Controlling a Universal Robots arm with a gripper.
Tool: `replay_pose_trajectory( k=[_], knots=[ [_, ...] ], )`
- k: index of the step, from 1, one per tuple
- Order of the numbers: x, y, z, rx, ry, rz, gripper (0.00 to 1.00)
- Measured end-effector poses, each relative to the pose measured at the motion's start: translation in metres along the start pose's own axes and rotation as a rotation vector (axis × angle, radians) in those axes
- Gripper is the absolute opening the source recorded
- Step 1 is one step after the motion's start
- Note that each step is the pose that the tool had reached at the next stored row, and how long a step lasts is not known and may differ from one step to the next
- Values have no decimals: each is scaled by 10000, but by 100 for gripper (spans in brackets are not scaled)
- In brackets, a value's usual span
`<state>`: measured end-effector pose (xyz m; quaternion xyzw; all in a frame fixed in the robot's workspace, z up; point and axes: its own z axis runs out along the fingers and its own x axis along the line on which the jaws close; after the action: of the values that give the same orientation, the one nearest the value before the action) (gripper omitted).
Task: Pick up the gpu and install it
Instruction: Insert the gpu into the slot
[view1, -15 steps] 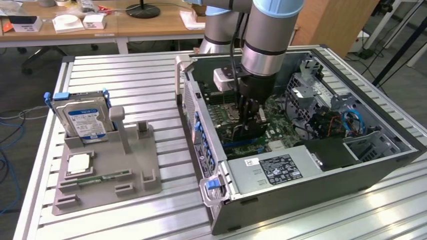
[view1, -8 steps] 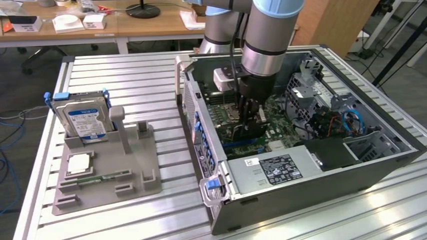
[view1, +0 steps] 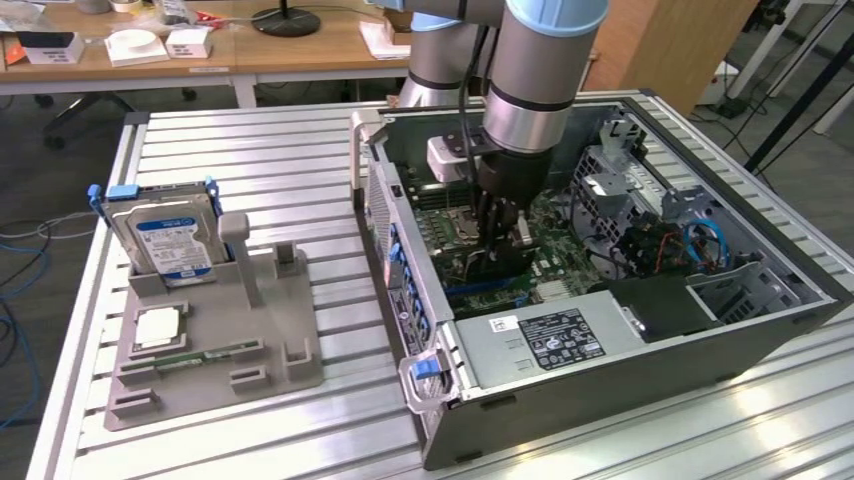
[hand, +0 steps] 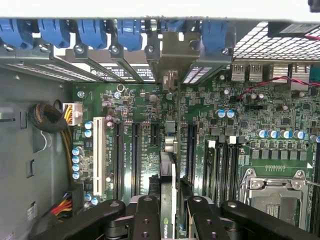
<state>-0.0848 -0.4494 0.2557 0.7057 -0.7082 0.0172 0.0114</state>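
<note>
Inside the open grey metal computer case (view1: 694, 330), lying on its side on the slatted aluminium table (view1: 267, 170): black two-fingered gripper (hand: 169, 212) partly closed, clamped edge-on around the thin dark gpu card (hand: 169, 197) with green logo on its face. One card held, upright between the fingers (hand: 146, 220), lowered over the green motherboard (hand: 250, 115) and in line with the long expansion slots; contact with a slot not discernible. Card's silver bracket end directed toward the rear slot openings, where a row of blue plastic retention clips (hand: 91, 31) runs along the case wall; at least five clips counted. One white slot and several dark slots counted beside the card. One empty silver processor socket (hand: 274, 192) near the gripper.

Nearest in the exterior view: one silver-grey power supply (view1: 561, 335) with label, in the case's front corner. Further in, gripper (view1: 497, 262) and grey-sleeved robot arm (view1: 534, 90) descending into the case centre. On the exterior view's left, well apart from the case: one grey plastic parts holder (view1: 254, 330), carrying one silver hard drive with blue-white label (view1: 170, 240) standing upright, one narrow green memory stick (view1: 214, 353) lying flat. Beyond, wooden desks (view1: 294, 55) with assorted items.
</note>
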Motion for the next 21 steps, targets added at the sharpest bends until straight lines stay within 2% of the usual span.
replay_pose_trajectory(
  k=[10,16,21],
  knots=[
    [-33,44,32,13,8,148,26],
    [-26,47,56,27,-9,193,26],
    [-18,48,55,19,4,196,26]
  ],
)
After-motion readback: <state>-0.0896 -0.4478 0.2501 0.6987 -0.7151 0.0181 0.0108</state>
